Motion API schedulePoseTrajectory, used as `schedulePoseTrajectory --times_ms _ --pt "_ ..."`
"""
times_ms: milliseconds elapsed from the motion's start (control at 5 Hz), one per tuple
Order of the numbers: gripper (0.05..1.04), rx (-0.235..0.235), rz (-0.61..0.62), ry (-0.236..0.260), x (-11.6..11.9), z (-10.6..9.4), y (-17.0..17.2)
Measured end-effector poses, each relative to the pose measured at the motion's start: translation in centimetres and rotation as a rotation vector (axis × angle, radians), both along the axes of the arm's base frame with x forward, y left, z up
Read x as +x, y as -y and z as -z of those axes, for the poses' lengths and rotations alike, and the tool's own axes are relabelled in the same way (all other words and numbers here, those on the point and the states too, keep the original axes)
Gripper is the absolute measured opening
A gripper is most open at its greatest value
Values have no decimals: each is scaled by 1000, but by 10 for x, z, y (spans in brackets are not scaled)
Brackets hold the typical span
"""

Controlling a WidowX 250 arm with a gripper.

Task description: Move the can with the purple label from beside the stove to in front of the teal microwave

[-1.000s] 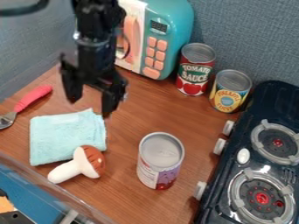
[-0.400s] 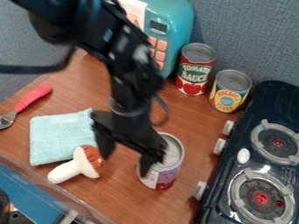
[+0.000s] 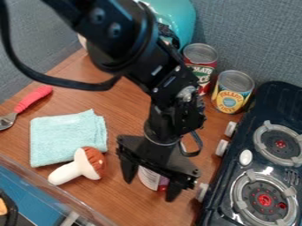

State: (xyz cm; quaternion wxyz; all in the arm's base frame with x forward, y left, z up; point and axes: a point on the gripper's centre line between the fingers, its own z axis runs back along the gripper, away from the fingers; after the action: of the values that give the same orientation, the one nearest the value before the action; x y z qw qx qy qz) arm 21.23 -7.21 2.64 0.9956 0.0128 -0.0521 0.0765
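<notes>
can (image 3: pixel 149 178) partly behind open end effector (image 3: pixel 149 190)

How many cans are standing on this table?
3. A red can stands at the back, partly behind the arm; a yellow can beside it, near the stove; a third can is mostly hidden behind the end effector. The arm could hide others.

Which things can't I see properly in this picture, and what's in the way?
All in the camera view:
White-labelled metal can: its top is hidden by the black two-finger pincer. I can't tell if they touch.
Turquoise rounded box: its front is mostly behind the black robot arm; the top edge cuts it off.
Red-handled metal utensil: the left edge cuts its metal end.
Black toy stove: cut by the right and bottom edges.
</notes>
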Motion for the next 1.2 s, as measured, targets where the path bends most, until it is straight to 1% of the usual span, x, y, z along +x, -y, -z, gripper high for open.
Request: schedulePoseTrajectory --times_ms 200,400,600,800,1000,1200 --pt "1000 -18 -101 -34 7 5 4" --pt "1000 -25 -171 -74 12 13 1" --pt "1000 -9 -188 -91 19 21 1" --pt "1000 5 -232 -111 31 31 -10" --pt "1000 -1 -279 -108 46 34 -24" --pt "1000 -9 -335 -98 59 32 -41"
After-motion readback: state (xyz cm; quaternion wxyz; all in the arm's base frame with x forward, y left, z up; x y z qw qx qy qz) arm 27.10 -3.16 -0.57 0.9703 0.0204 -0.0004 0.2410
